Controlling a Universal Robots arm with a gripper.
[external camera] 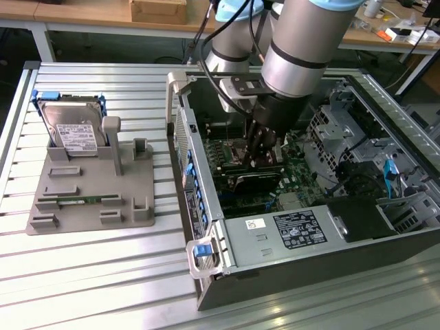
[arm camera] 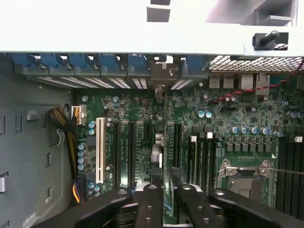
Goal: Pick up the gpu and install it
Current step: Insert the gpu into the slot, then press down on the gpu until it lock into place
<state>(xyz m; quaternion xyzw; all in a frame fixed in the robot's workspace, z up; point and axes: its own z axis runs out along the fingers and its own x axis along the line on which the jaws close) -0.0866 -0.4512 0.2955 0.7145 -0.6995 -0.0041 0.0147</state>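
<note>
Hemmed in by the computer case [external camera: 206, 206] rear wall at the exterior view's left and drive cage [external camera: 337, 130] at right; open from above.

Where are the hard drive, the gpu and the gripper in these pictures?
hard drive [external camera: 74, 134]: exterior view, on its white label.
gpu [external camera: 256, 180]: exterior view, on the dark card's flat face inside the computer case, under the gripper.
gripper [arm camera: 167, 202]: wrist view, between the two black fingertips, astride the card's thin edge.
</note>
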